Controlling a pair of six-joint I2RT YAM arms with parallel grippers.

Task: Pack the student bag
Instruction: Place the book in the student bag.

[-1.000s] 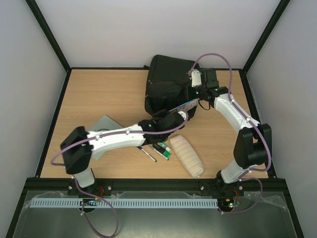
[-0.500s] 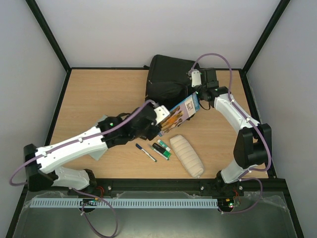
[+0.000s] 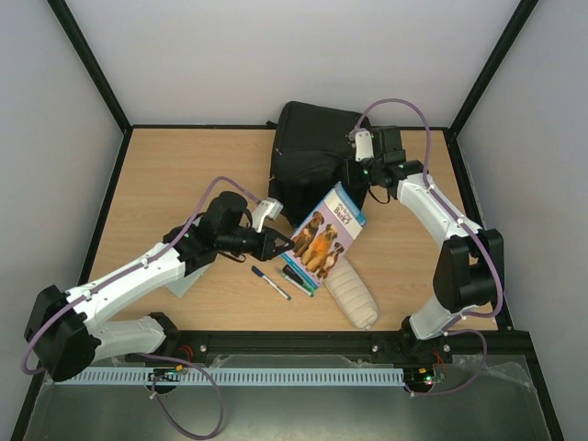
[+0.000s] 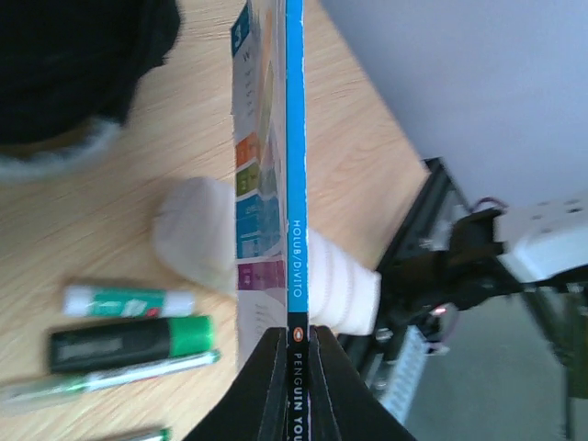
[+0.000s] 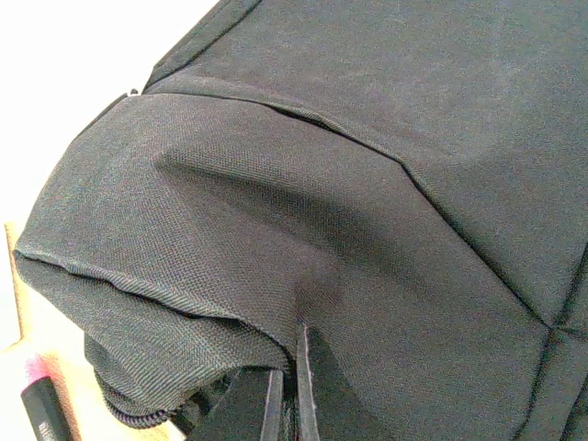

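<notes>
Your left claw (image 3: 281, 243) is clamped on the book (image 3: 326, 234), not yet in the bag (image 3: 308, 156) at the far side of the surface (image 3: 175, 175); your right claw (image 3: 358, 171) pinches its fabric. The pens (image 3: 272, 283) and case (image 3: 351, 292) lie unpacked

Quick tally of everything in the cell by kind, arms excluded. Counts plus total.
Student bag: 1
Book: 1
Pencil case: 1
Pens: 2, black pen and green pen
Marker: 1
Glue stick: 1
Grey flat sheet, partly hidden: 1
Total: 8
</notes>
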